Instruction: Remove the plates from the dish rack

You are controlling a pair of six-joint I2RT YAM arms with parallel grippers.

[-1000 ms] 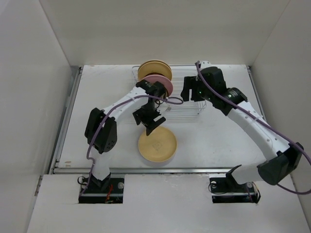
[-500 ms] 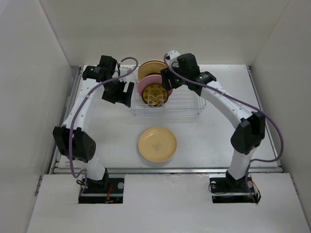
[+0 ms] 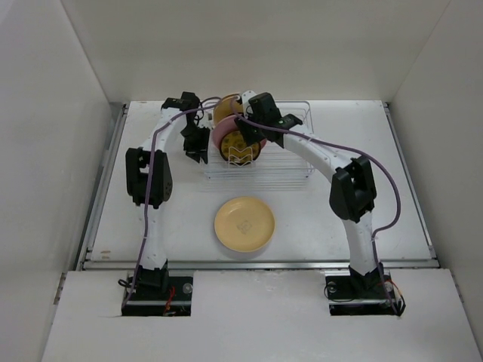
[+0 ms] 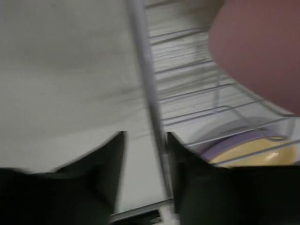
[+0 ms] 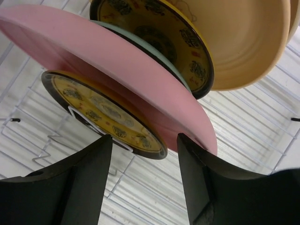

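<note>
The dish rack stands at the back of the table. Upright in its left end are a tan plate, a pink plate and an amber patterned plate. My right gripper hangs over them, open. In the right wrist view its fingertips flank the low rim of the amber plate, with the pink plate just behind; nothing is gripped. My left gripper is at the rack's left edge. Its jaws stand narrowly apart round the rim wire, which lies against the right finger.
A yellow plate lies flat on the table in front of the rack, seemingly on a lavender one. A second patterned plate and the tan plate stand behind the pink one. White walls close in left, right and behind.
My left arm swung in to the rack's left edge and its jaws narrowed round the wire. My right gripper came down and left over the plates, closing a little.
</note>
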